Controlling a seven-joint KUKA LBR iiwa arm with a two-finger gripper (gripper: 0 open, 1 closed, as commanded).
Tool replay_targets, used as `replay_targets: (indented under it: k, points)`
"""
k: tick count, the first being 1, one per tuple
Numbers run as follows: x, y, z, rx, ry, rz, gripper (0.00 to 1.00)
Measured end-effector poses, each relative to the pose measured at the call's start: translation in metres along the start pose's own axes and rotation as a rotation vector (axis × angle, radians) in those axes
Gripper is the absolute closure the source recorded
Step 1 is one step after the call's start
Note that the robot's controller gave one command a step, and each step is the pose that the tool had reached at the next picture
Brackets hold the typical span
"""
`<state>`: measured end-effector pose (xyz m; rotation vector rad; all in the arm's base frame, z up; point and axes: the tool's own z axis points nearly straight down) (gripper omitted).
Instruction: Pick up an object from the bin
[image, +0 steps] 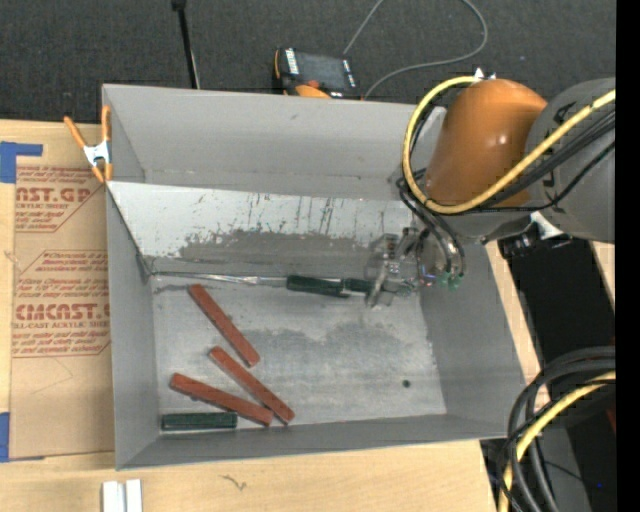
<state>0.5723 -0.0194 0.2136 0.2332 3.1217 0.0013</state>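
Gripper (383, 284) sits centre right in the grey metal bin (300, 140), at the right end of a dark green flat stick (318, 286) lying mid-frame. Whether it is apart or closed cannot be told. Reddish-brown flat sticks (224, 325) lie lower left.

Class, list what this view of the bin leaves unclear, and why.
In the camera view:
Right end of the dark green bar by the back wall: covered by the gripper.
The dark speck on the floor: too small to identify.
Far right corner of the bin: behind the arm.
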Motion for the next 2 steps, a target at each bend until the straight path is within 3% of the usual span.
replay_targets:
  k: [1,2]
  points:
    - [0.008,0.008,0.038,-0.001,0.012,-0.339,1.0]
    - [0.004,0.014,-0.029,-0.001,0.001,-0.378,1.0]
